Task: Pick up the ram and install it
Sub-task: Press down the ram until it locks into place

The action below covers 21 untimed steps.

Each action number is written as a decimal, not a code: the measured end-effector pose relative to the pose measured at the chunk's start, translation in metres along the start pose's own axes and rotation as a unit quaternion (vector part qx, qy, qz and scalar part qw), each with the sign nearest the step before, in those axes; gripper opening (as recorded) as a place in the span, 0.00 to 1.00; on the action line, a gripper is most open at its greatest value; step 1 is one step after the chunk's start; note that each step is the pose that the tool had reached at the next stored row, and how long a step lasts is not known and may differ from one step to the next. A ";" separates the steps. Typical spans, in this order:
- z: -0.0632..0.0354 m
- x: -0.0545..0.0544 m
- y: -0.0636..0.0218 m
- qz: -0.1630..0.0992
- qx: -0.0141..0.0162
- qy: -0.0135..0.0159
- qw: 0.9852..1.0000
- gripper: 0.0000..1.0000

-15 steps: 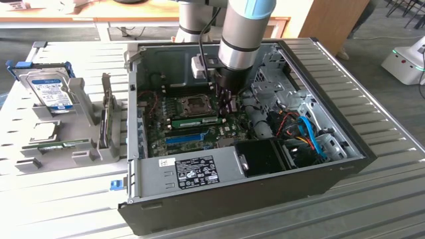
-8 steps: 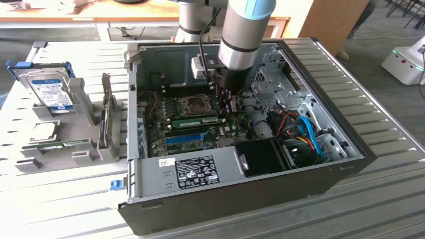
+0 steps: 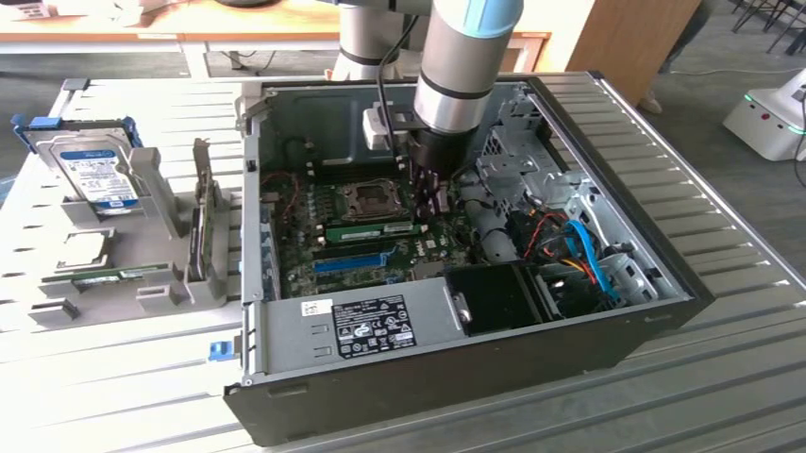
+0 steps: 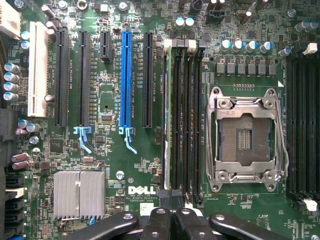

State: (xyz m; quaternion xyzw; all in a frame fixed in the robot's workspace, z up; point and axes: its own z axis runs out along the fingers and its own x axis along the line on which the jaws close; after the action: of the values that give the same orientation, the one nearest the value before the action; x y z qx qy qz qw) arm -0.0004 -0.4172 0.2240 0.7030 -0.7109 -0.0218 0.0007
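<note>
In the exterior view you see the arm reaching down into the open computer case (image 3: 605,311) at frame centre; the gripper (image 3: 428,193) hangs over the motherboard (image 3: 340,241), its fingers drawn together; the ram (image 3: 376,229) sits edge-up in a slot just to the exterior view's left of the fingertips; a hard drive (image 3: 94,175) stands in a holder at the left of the frame. In the wrist view you look straight at the board; the gripper (image 4: 172,212) is closed; the ram (image 4: 168,115) sits seated in a memory slot beside the empty CPU socket (image 4: 246,136); the blue slot (image 4: 125,82) lies well apart.
</note>
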 end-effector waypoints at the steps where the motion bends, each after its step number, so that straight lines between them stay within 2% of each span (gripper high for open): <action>1: 0.0000 0.000 0.0000 0.000 0.000 0.000 1.000 0.10; 21: 0.0012 0.000 -0.0008 0.000 0.000 0.000 1.000 0.10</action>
State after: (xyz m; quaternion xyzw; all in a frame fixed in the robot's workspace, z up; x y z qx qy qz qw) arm 0.0003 -0.4172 0.2228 0.7030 -0.7109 -0.0218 0.0007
